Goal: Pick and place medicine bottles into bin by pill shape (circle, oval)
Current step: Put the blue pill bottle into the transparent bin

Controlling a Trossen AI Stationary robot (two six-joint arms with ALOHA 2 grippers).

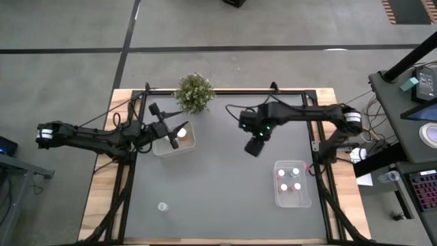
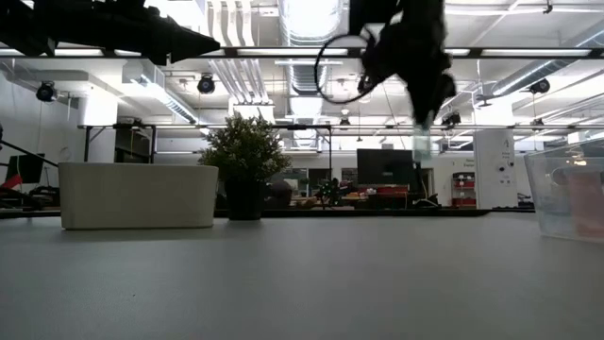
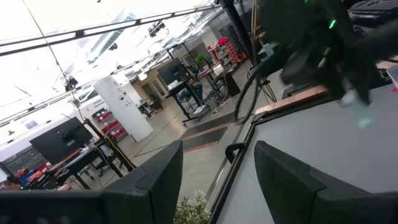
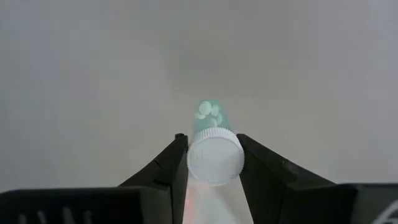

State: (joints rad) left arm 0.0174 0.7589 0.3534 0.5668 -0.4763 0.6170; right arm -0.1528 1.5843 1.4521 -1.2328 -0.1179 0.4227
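My right gripper (image 1: 254,146) is shut on a small clear green-tinted bottle (image 4: 208,117) with a white cap and round white pills inside, high above the table's middle; it also shows in the low view (image 2: 421,142). My left gripper (image 1: 171,137) is open and empty over the white bin (image 1: 175,142) at the left, where one white-capped bottle (image 1: 181,132) lies. Several bottles stand in the clear bin (image 1: 305,193) at the right. One bottle (image 1: 162,206) stands alone on the table near the front left. My right gripper pinches the bottle by its white cap (image 4: 215,160), one finger on either side of the cap. The fingers point down from above. The bottle hangs upright below the fingers, cap up, lifted clear of the table.
A green potted plant (image 1: 194,92) stands at the far edge, beside the white bin. The clear bin also shows at the right in the low view (image 2: 566,198). The dark table surface (image 1: 218,191) lies between the two bins.
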